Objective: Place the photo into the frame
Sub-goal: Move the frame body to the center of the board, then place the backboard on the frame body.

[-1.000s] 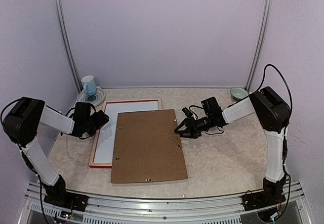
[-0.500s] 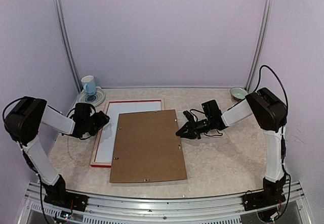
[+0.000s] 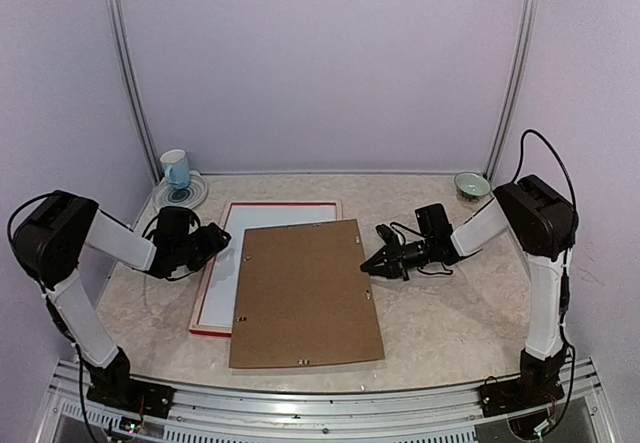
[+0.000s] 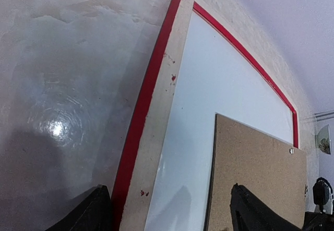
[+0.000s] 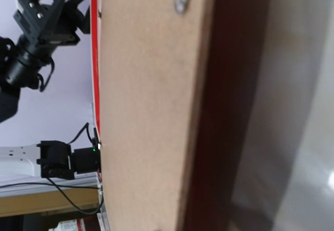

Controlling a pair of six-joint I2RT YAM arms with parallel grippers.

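Brown backing board (image 3: 300, 288) is lying skewed across the back of the frame (image 4: 162, 100), which is resting face down on the counter (image 3: 440, 313). I am not seeing the photo anywhere; it may be hiding under the board. I am keeping my right hand (image 3: 372, 262) fully closed at the board's right edge, while my left hand (image 3: 207, 242) is straddling the frame's left rail, fingers spread. I judge I am working on the board, and the next move is calling for a braced frame and a careful lift or nudge.
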